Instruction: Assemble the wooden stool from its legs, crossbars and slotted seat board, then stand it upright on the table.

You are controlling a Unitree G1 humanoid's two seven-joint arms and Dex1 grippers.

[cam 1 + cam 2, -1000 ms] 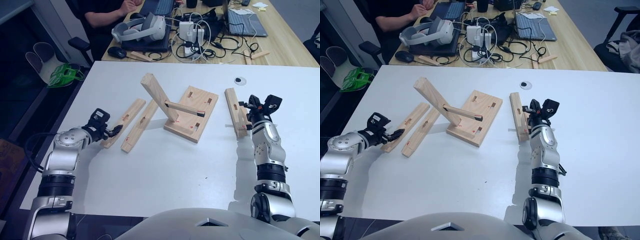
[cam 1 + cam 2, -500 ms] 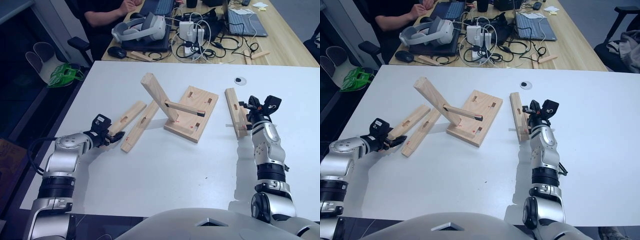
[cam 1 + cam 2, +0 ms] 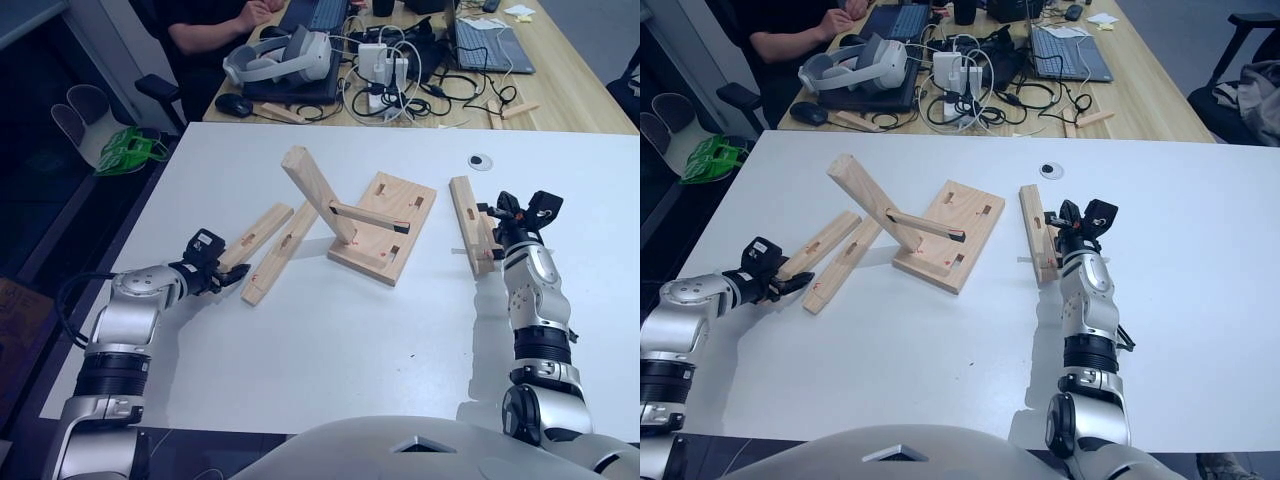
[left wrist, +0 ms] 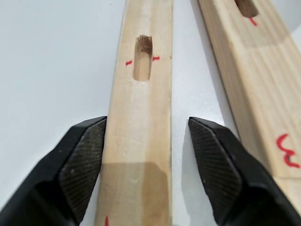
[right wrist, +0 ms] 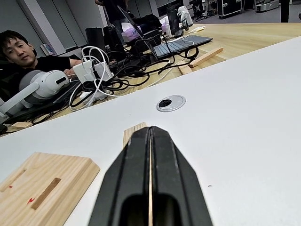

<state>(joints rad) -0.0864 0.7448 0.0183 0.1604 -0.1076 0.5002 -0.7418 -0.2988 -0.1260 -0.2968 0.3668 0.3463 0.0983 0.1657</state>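
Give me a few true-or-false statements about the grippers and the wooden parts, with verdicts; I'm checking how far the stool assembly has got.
1. The left gripper is open, with its fingers on either side of the leftmost leg's near end. True.
2. The right gripper is wide open. False: its fingers are shut together.
3. The seat board stands upright on four legs. False: it lies on the table, with one tilted leg rising from it.
4. A second leg lies flat beside the leftmost leg. True.
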